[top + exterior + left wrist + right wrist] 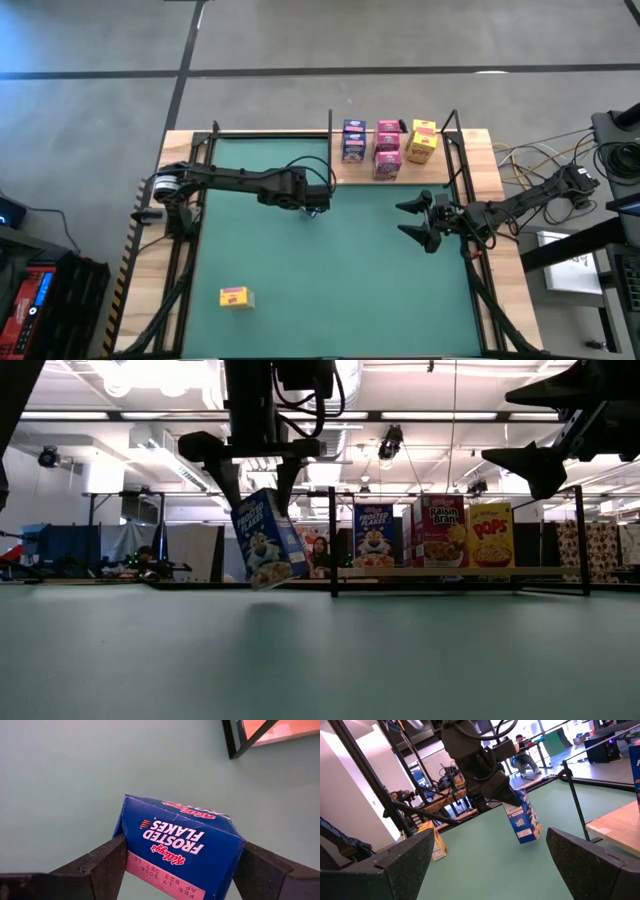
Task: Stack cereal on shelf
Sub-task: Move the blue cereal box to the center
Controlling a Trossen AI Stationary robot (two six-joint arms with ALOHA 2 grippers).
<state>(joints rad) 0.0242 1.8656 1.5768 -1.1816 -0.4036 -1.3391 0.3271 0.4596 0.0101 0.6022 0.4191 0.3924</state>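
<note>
Pinching one glossy blue cardboard box (182, 851) (tilted), the left hand (255, 475) hovers; right hand (417, 221) spread; shelf (400, 172) holds several boxes.

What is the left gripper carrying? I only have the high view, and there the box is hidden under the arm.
Observer: A blue Frosted Flakes box, clamped between the left gripper fingers; the left wrist view shows the printed name.
Operator: Is it off the mat?
Observer: The low view shows it tilted, its lower corner well clear of the green mat.
Operator: What brands are on the shelf?
Observer: On the shelf the low view shows another Frosted Flakes box, a Raisin Bran box and a Corn Pops box.
Operator: And the right gripper?
Observer: The right gripper is open and empty, raised beside the shelf.
</note>
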